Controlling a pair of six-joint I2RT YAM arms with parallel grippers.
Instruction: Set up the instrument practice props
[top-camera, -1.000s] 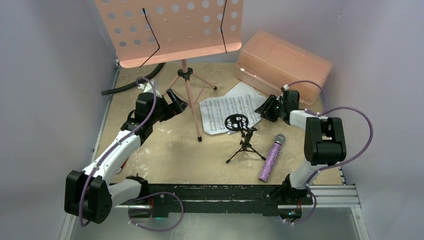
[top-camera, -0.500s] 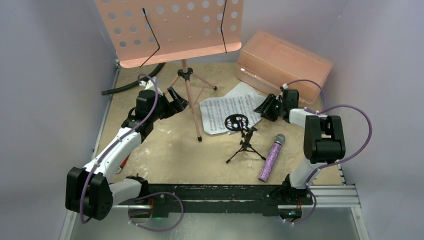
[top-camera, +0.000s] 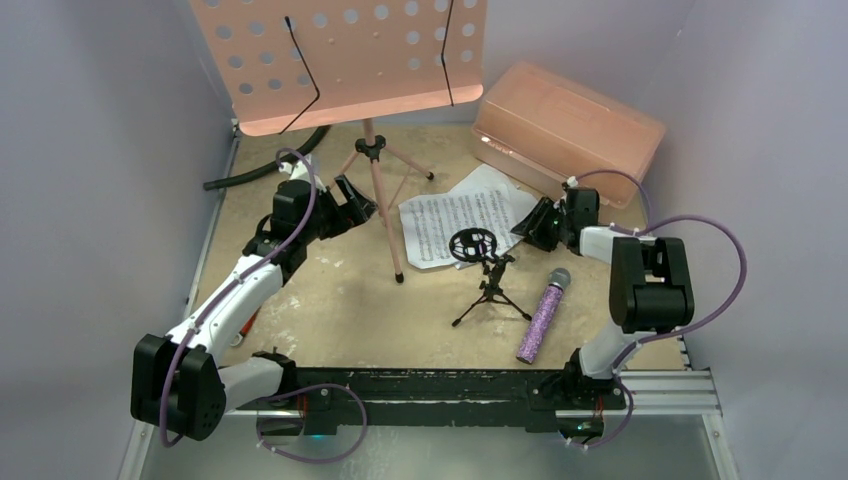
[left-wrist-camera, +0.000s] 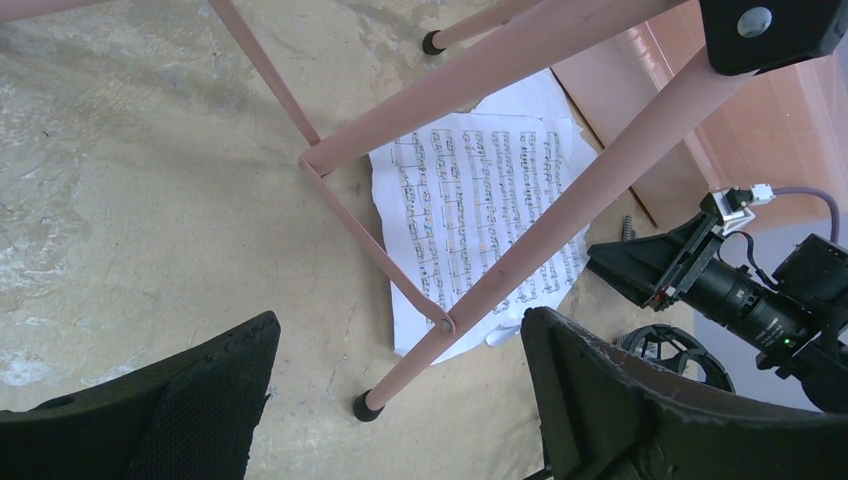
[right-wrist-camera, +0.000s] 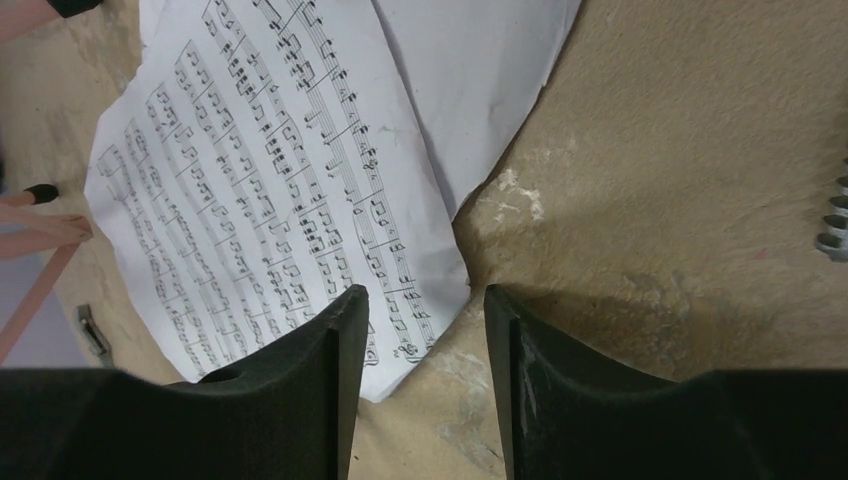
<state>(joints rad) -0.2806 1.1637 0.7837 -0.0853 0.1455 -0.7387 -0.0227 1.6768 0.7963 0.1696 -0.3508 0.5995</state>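
The right gripper (top-camera: 532, 226) hangs low over the near corner of the white printed sheet-music pages (top-camera: 455, 225), fingers half-spread and pinching nothing, probably lined up to nip that edge, since the sheets lie flat on the beige tabletop (top-camera: 330, 300) rather than on the pink perforated music stand on tripod legs (top-camera: 340, 60). The left gripper (top-camera: 352, 200), spread wide and empty, faces a stand leg, perhaps to steady it. The stand's top is cut off, and whether the right fingertips (right-wrist-camera: 335, 330) touch the paper cannot be told.

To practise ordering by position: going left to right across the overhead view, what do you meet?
Left gripper → sheet-music pages → purple microphone; mic stand left out, it overlaps the pages.
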